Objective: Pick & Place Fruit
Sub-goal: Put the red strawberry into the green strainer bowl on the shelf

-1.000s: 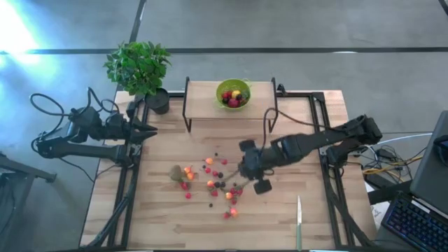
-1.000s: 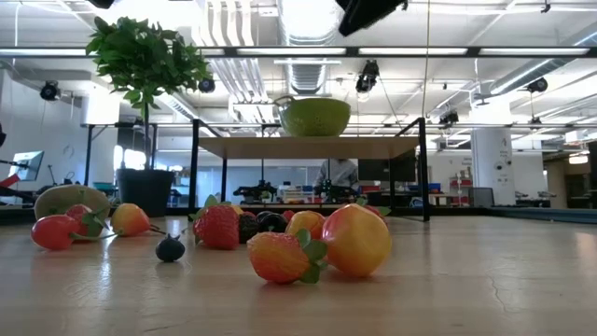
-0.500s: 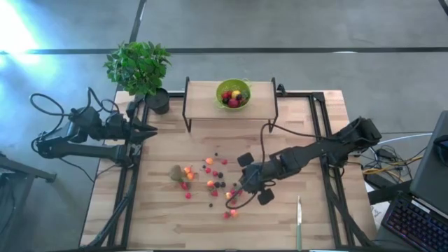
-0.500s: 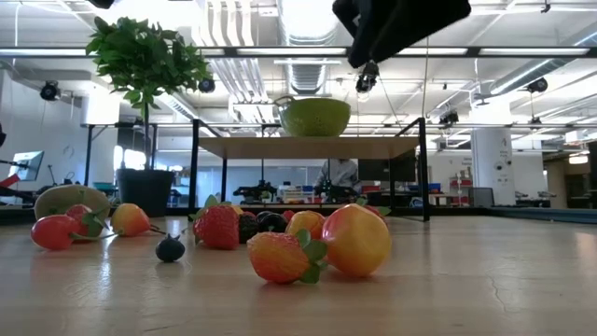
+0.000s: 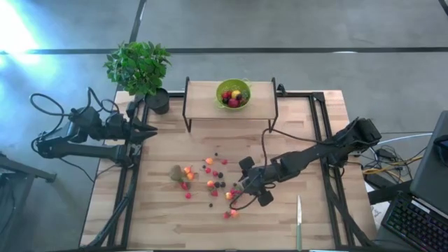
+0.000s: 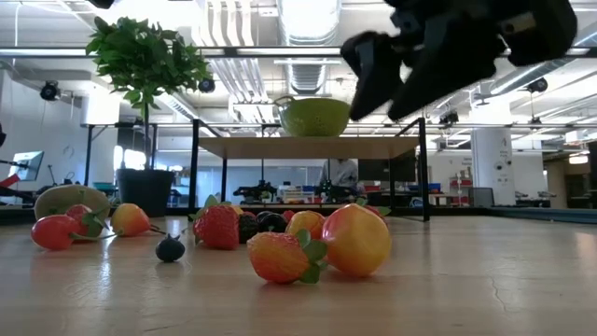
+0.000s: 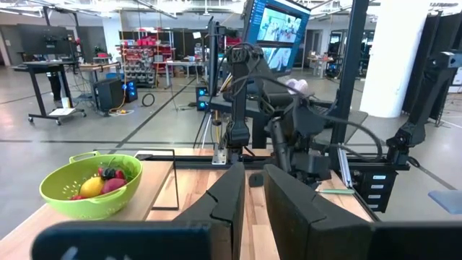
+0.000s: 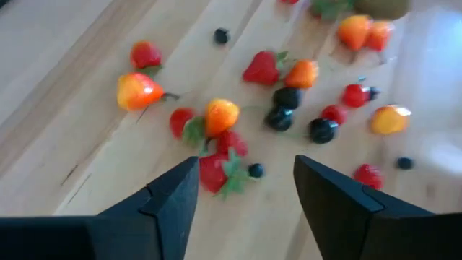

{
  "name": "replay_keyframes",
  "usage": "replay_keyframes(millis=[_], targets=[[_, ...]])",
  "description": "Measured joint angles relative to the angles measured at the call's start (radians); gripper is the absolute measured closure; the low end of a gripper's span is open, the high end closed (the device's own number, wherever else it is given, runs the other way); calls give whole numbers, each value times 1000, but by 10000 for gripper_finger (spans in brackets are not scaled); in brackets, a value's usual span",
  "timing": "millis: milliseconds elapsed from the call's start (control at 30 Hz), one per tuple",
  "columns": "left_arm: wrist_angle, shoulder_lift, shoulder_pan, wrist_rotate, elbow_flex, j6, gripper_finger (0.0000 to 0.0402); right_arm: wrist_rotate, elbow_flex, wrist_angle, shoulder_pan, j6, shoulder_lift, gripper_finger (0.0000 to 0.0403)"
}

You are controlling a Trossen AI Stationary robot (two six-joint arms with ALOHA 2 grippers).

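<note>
Small toy fruits (image 5: 213, 178), red, orange, yellow and dark, lie scattered on the wooden table's middle, with a brown kiwi (image 5: 176, 173) at their left end. My right gripper (image 5: 238, 190) hangs open just above the cluster's right side, slanting down toward the table's left. In its wrist view a red strawberry (image 8: 216, 173) and an orange fruit (image 8: 221, 114) lie ahead of the gap (image 8: 245, 195). In the low view the right gripper (image 6: 378, 107) hangs clear above a yellow-red fruit (image 6: 356, 240). My left gripper (image 5: 150, 131) waits slightly open and level at the far left.
A lime-green bowl (image 5: 233, 93) holding some fruit stands on a raised shelf (image 5: 203, 94) at the table's far side. A potted plant (image 5: 140, 66) is at the far left corner. A green-handled knife (image 5: 299, 217) lies near the front edge, to the right.
My right gripper has come down from high above the table and a little toward the near left, ending close over the right side of the fruit cluster. The fruits have stayed where they were.
</note>
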Motion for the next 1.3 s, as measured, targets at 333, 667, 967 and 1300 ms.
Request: replay_keyframes(millis=[333,667,967,1300], targets=[[0,3,0,0,0,0,339,-9,13,49,4,-4,130,151],[0,9,-1,0,0,0,339,-9,32,48,5,-4,219,137],[0,10,-1,0,0,0,339,-12,31,63,5,21,269,158],[0,10,0,0,0,0,339,-42,33,42,4,49,262,235]])
